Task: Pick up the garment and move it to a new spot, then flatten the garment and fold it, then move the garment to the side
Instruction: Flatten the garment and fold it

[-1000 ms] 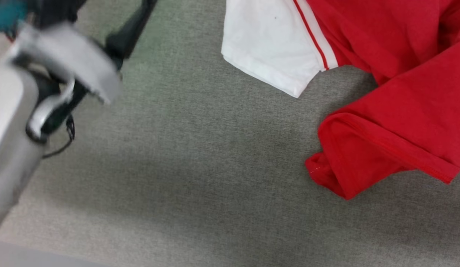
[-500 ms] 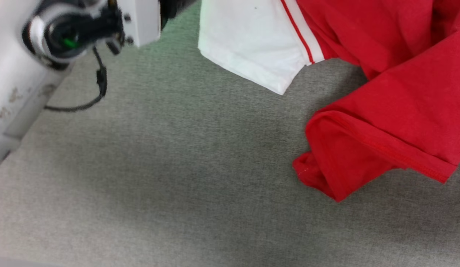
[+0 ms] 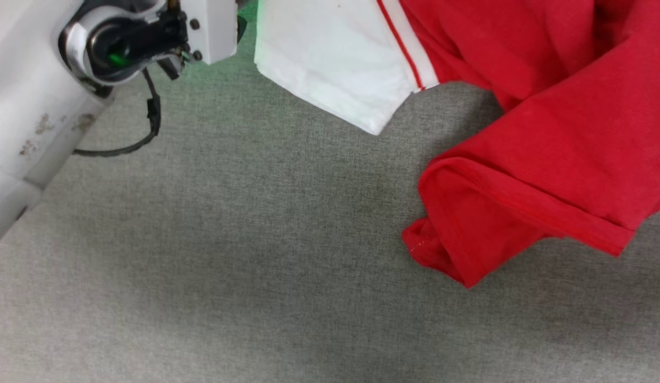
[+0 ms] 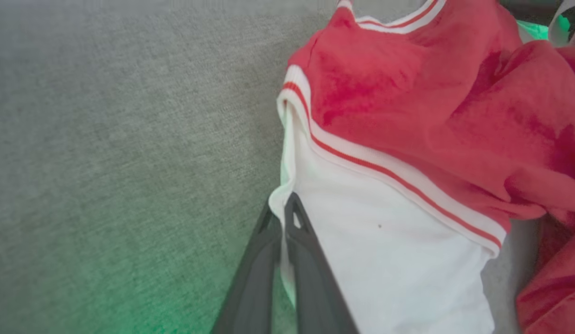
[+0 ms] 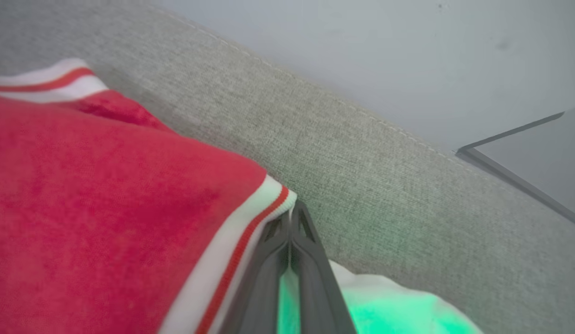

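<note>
The garment [image 3: 548, 106] lies crumpled on the grey fabric surface at the upper right of the head view, red with a white sleeve [image 3: 330, 58] and striped trim. My left arm's wrist [image 3: 149, 37] sits just left of that sleeve. In the left wrist view my left gripper [image 4: 286, 206] is shut on the sleeve's [image 4: 385, 250] outer edge. The right wrist view has my right gripper [image 5: 291, 215] shut on the garment's red-and-white trim [image 5: 250, 232], with red cloth [image 5: 92, 195] bunched to its left.
Grey woven fabric [image 3: 245, 255] covers the whole work surface. A black cable [image 3: 143, 133] loops from my left wrist. In the right wrist view the surface ends at a stitched seam [image 5: 343, 106], with a pale floor and a dark-edged panel [image 5: 524, 157] beyond.
My left arm swung in from the left to the white sleeve and its gripper closed on the sleeve's edge. The head camera shifted, so the garment sits further left in the picture.
</note>
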Controlling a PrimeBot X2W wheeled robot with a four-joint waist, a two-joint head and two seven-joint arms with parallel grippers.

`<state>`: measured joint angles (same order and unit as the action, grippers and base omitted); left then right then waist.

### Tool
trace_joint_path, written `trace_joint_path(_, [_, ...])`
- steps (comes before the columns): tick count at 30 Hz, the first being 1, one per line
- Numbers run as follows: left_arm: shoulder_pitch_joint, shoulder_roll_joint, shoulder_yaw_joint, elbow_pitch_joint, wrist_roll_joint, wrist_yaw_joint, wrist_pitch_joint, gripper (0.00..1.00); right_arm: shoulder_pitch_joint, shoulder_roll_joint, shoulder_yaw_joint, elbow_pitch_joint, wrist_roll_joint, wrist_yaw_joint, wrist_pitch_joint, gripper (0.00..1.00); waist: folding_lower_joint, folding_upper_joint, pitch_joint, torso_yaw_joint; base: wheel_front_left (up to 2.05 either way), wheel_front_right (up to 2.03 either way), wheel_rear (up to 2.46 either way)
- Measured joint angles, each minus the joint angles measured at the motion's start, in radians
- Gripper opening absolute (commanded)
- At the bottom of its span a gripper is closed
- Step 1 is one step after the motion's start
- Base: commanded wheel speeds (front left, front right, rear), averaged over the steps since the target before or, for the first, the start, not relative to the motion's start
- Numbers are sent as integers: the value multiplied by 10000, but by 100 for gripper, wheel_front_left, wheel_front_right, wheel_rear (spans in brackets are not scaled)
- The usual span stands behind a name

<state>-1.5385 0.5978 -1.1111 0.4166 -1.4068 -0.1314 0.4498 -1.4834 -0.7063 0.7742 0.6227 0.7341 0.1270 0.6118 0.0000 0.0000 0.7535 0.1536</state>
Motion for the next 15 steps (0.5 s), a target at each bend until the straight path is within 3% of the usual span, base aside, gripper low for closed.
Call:
trace_joint_path(10, [-74,-29,-98,1262,192,0,-2525,0,84,75,180,382,125,40,-2510,0,0,0,-984,-163,0,0,0])
trace_joint_path(15, [-984,-337,382,2428,286,-2,-4086,0,-929,366,-731,1386,-587,42,-4316,0,0,0,-1441,-365,0,0,0])
